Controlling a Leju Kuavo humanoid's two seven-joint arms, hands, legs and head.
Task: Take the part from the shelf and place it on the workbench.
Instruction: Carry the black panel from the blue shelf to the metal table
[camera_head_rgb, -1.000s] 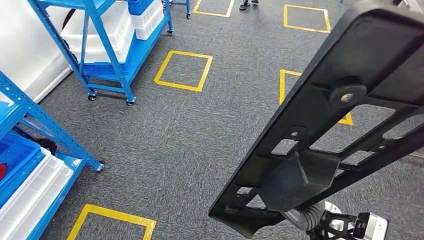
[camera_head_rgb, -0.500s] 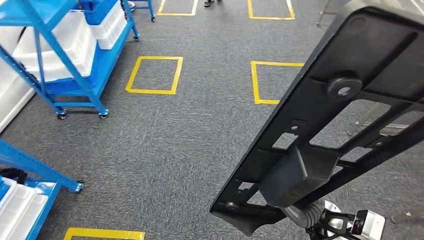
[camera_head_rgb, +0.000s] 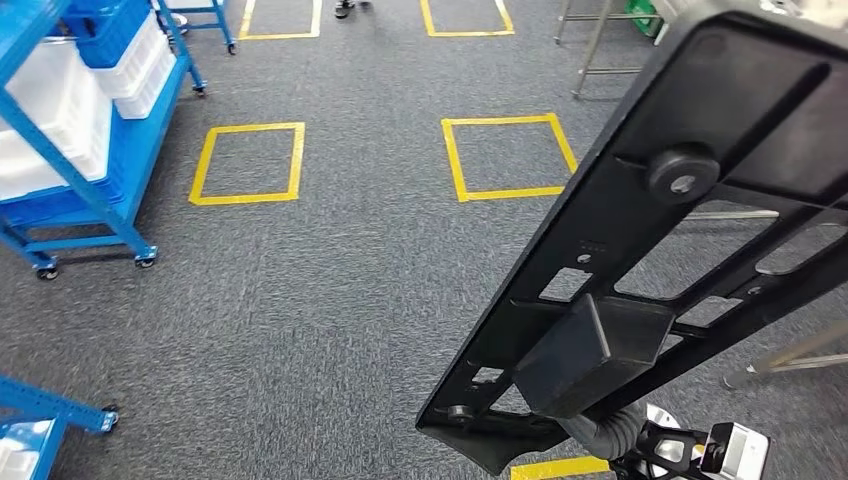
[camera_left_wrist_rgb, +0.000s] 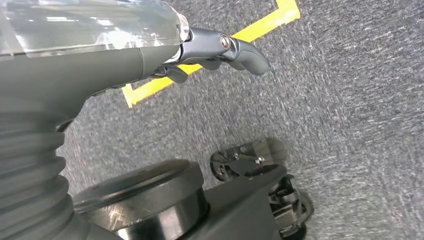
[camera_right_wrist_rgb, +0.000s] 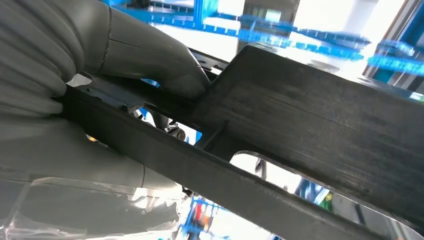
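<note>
A long black plastic part (camera_head_rgb: 690, 230) rides slantwise in the robot's right hand (camera_right_wrist_rgb: 125, 60), carried above grey carpet (camera_head_rgb: 330, 300) marked with yellow taped squares (camera_head_rgb: 505, 158). In the right wrist view the thumb lies over one rail of the part and the palm sits beneath, clamping it near its lower end. The left hand (camera_left_wrist_rgb: 220, 50) hangs by the robot's side with nothing in it, fingers loosely curled. A blue wheeled shelf (camera_head_rgb: 75, 150) of white bins stands off to the left; the workbench cannot be picked out. The part looks stiff and ribbed, light for its length but awkwardly long, so held near one end it will likely lever against the grip; the rails around its cut-outs offer the surest hold.
</note>
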